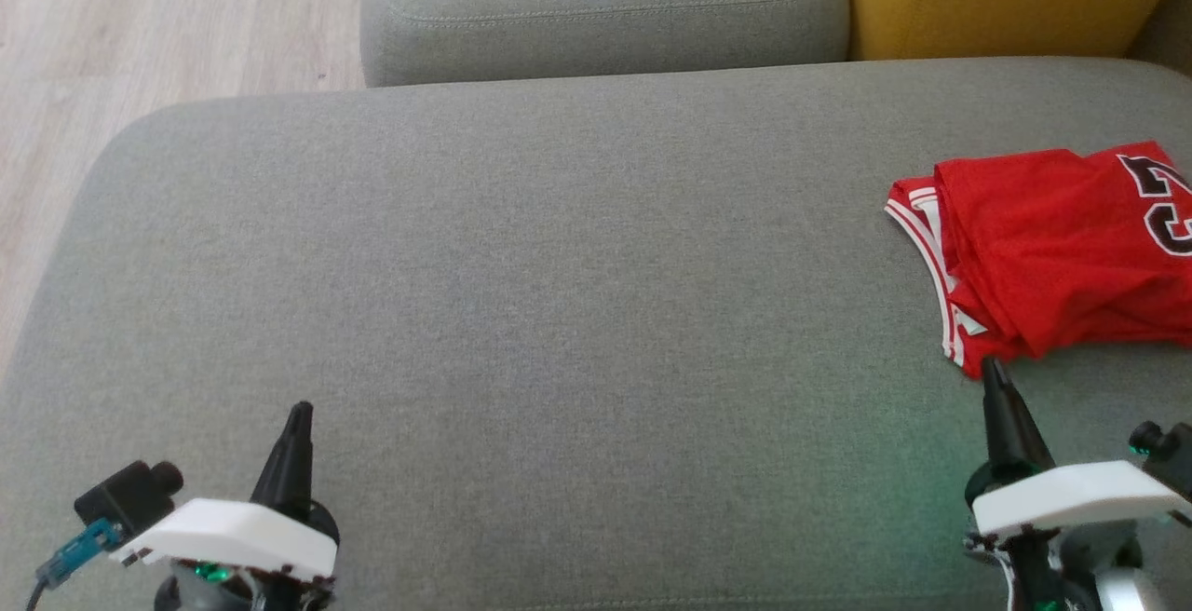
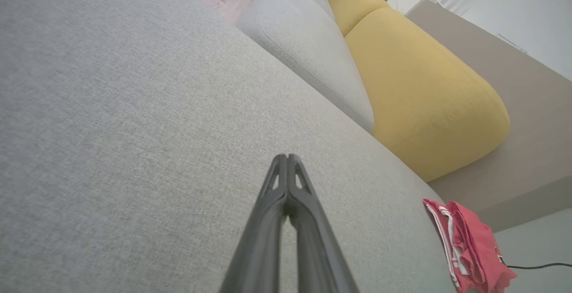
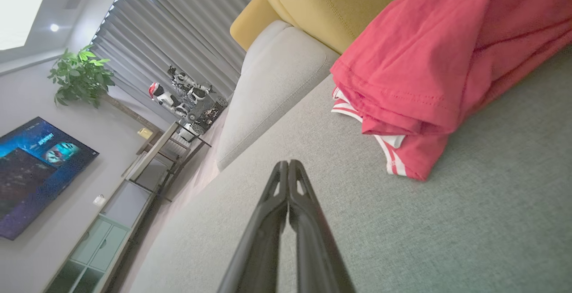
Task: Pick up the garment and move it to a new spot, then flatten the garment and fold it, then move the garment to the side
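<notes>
Since garment (image 1: 1052, 248) lies folded in layered stack at far right of sofa seat (image 1: 521, 313), move-aside step looks done. Right gripper (image 1: 995, 373) pinched shut, empty, tip near hem, no cloth caught. Left gripper (image 1: 300, 414) shut too, empty, parked well apart over bare cushion, out of way.

The red garment (image 1: 1052, 248) runs off the head view's right edge
</notes>
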`<state>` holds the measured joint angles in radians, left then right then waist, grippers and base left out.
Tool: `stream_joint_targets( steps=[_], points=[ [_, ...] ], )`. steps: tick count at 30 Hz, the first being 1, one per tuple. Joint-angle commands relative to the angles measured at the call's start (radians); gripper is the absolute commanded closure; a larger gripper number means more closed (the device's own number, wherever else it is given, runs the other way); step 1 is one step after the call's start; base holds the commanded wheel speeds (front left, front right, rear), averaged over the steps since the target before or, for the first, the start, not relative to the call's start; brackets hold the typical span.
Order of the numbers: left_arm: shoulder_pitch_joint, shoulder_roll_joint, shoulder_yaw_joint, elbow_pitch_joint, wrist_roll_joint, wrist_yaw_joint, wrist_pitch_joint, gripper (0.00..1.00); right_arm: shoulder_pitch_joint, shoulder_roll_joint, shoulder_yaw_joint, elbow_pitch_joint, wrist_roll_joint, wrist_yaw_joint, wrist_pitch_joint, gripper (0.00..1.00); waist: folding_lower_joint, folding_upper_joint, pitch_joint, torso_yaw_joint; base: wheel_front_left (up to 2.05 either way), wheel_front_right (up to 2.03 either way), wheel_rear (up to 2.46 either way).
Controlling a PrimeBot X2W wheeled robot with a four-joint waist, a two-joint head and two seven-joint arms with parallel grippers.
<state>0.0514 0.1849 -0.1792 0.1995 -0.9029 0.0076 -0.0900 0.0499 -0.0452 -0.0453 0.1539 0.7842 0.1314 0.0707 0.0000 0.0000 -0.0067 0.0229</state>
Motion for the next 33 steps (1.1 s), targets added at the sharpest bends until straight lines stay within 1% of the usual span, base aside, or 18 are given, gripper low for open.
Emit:
stream_joint_targets(
  steps=[1,29,33],
  points=[
    [-0.063,0.005,0.034,-0.023,-0.024,-0.008,0.003,1.0,-0.053,-0.011,0.002,-0.028,0.029,0.0,0.003,1.0,0.0,0.0,0.0,0.0,0.0,0.0,0.0],
    [-0.1,-0.043,0.126,0.003,-0.299,-0.059,0.073,1.0,-0.094,-0.013,-0.021,0.019,0.345,0.0,0.015,1.0,0.0,0.0,0.004,-0.009,0.0,0.0,0.0],
    [-0.107,-0.052,0.143,0.008,-0.35,-0.068,0.087,1.0,-0.101,-0.013,-0.025,0.027,0.403,0.0,0.017,1.0,0.0,0.0,0.005,-0.011,0.0,0.0,0.0]
  ],
)
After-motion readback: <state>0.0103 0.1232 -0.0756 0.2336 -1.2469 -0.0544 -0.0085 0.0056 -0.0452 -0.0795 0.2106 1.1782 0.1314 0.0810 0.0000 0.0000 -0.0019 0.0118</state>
